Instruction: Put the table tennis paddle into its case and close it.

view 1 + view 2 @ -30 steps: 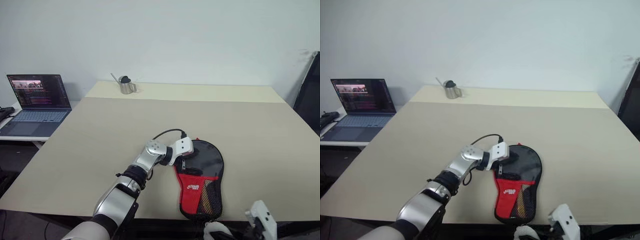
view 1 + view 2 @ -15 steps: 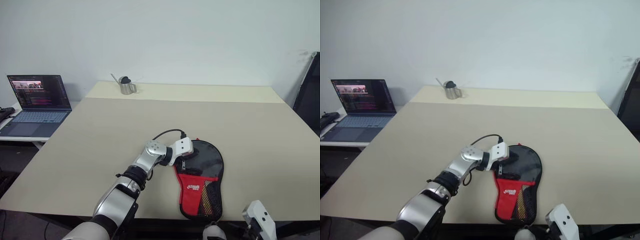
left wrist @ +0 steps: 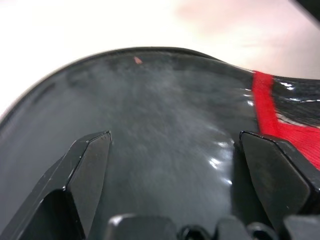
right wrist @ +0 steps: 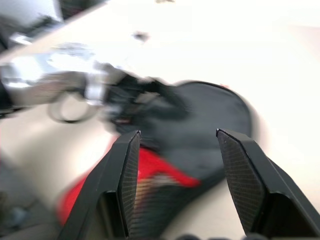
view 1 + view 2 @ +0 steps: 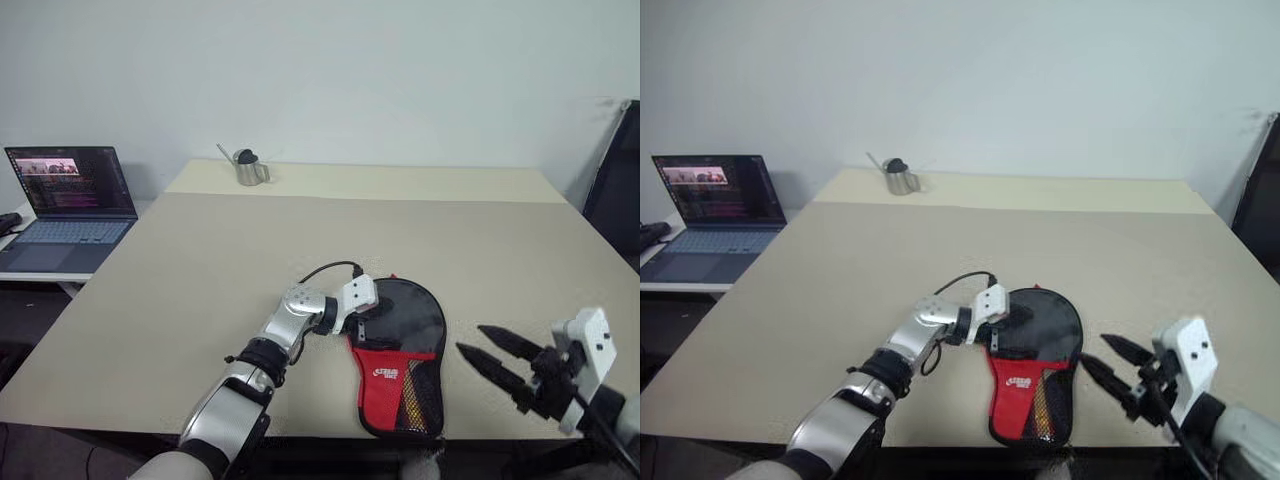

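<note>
Case (image 5: pixel 400 365), lower centre; paddle not distinguishable, perhaps inside.
Left gripper (image 5: pixel 372 318) is pressing spread-fingered on the case; right gripper (image 5: pixel 497 362) is hovering released lower right; a misjudged approach risks shoving the case off the table edge (image 5: pixel 300 430).

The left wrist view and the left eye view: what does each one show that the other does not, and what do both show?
The left wrist view alone gives a close look along the left gripper, with its two black fingers spread wide over the case's glossy black face. The left eye view alone takes in the laptop, the small metal watering can, the table and the right gripper, open beside the case. Both show the case and its red panel.
</note>
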`<control>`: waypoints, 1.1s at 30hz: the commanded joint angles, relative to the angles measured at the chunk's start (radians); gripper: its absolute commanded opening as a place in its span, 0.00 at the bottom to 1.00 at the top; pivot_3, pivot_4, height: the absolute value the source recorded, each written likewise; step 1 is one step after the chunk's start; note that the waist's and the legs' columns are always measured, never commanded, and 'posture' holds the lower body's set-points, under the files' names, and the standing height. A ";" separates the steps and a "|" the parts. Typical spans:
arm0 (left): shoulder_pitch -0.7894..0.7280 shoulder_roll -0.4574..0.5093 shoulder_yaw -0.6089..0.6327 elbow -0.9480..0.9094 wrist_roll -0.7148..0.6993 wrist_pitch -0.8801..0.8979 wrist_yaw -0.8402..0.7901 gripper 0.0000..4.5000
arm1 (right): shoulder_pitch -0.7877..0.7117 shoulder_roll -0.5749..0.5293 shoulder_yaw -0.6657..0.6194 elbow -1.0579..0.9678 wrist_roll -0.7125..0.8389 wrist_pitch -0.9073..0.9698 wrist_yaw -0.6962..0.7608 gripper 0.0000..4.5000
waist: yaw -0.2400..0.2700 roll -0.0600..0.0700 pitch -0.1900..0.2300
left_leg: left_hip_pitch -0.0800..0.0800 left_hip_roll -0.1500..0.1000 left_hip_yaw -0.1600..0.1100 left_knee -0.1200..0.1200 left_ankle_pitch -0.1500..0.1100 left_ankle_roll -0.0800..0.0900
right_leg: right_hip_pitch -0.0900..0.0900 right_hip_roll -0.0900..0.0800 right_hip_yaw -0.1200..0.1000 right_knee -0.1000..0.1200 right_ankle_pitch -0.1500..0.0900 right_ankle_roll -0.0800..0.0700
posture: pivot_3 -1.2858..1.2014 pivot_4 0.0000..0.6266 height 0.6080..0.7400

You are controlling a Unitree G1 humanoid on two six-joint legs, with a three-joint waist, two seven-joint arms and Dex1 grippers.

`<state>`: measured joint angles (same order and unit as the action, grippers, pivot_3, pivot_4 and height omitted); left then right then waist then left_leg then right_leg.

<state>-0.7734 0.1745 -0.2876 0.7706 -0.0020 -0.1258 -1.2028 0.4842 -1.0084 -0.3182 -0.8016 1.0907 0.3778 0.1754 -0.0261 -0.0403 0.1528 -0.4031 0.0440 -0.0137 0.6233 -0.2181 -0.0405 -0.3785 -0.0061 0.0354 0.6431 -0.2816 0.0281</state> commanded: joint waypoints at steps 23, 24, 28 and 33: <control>0.281 0.154 0.220 -0.783 -0.266 0.460 0.278 1.00 | -0.679 0.259 0.068 0.800 -0.497 -0.081 0.442 0.59 | 0.012 0.016 0.023 | -0.012 -0.002 0.002 0.006 -0.001 0.001 | -0.013 0.006 0.004 0.007 0.004 0.007 | 0.52 0.24 1.00; 0.282 0.157 0.214 -0.779 -0.262 0.451 0.280 1.00 | -0.672 0.252 0.048 0.796 -0.499 -0.076 0.442 0.59 | 0.013 0.016 0.023 | -0.012 -0.002 0.002 0.006 -0.001 0.001 | -0.013 0.006 0.004 0.007 0.004 0.007 | 0.52 0.24 1.00; 0.267 0.135 0.157 -0.732 -0.223 0.406 0.298 1.00 | -0.627 0.224 -0.023 0.761 -0.496 -0.053 0.453 0.59 | 0.019 0.016 0.023 | -0.012 -0.002 0.003 0.006 -0.001 0.001 | -0.013 0.006 0.004 0.008 0.004 0.007 | 0.52 0.24 1.00; 0.260 0.112 0.110 -0.653 -0.184 0.332 0.306 1.00 | -0.543 0.242 -0.065 0.629 -0.474 0.017 0.424 0.59 | 0.019 0.017 0.023 | -0.010 -0.001 0.004 0.006 -0.001 0.001 | -0.013 0.007 0.005 0.009 0.004 0.007 | 0.52 0.24 1.00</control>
<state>-0.4922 0.2928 -0.1651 0.1174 -0.1952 0.2444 -0.9014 -0.0641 -0.7645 -0.3415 -0.1069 0.6029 0.3751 0.6066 -0.0066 -0.0237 0.1755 -0.4127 0.0427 -0.0090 0.6298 -0.2194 -0.0393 -0.3917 0.0010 0.0406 0.6536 -0.2778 0.0347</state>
